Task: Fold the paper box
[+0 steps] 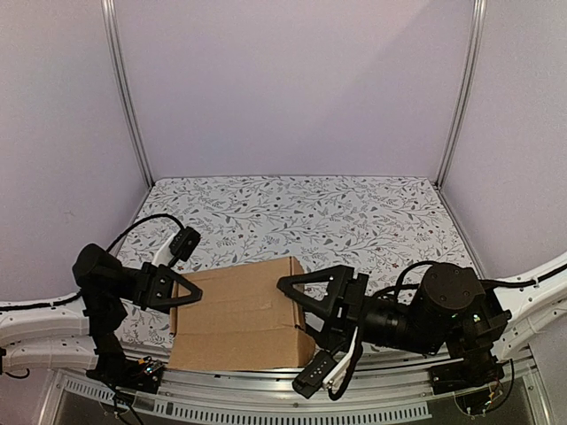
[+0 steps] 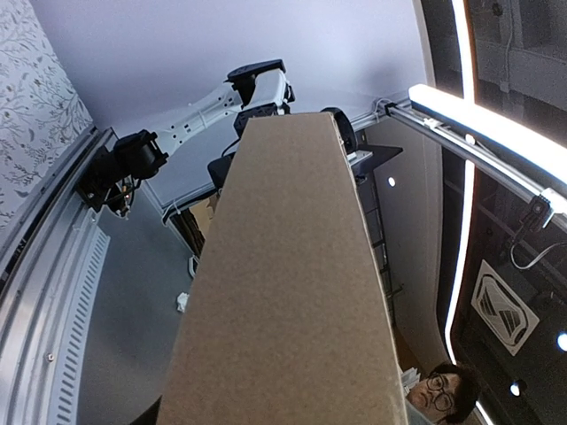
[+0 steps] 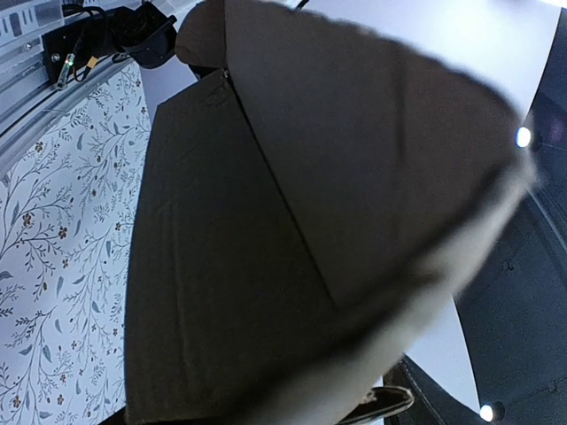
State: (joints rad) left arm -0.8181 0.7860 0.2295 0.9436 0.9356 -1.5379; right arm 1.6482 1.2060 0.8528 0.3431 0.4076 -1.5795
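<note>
- The box (image 1: pixel 235 314) is held in the air above the surface (image 1: pixel 354 212), at its near edge, between the two arms; it looks already formed into a slim body, with creases across its top.
- The left claw (image 1: pixel 188 297) sits at the box's left end, one finger over the top panel; in the left wrist view the cardboard runs straight out from the camera; we judge the claw about half open and clamped on that end.
- The right claw (image 1: pixel 297 305) is at the box's right end, jaws spread fairly wide; its wrist view is filled by a dark panel and a flap close to the lens, with only one fingertip (image 3: pixel 381 403) showing below; we cannot tell whether it grips anything.
- The step in hand, as we read it, is closing the right end; the flap there seems not yet tucked.
- To do it well, we keep the left grip firm so the body neither slides nor twists; we press the flap along its crease, not mid-panel, to avoid buckling.
- We watch the near edge; a hard push could knock the box out of the left grip.
</note>
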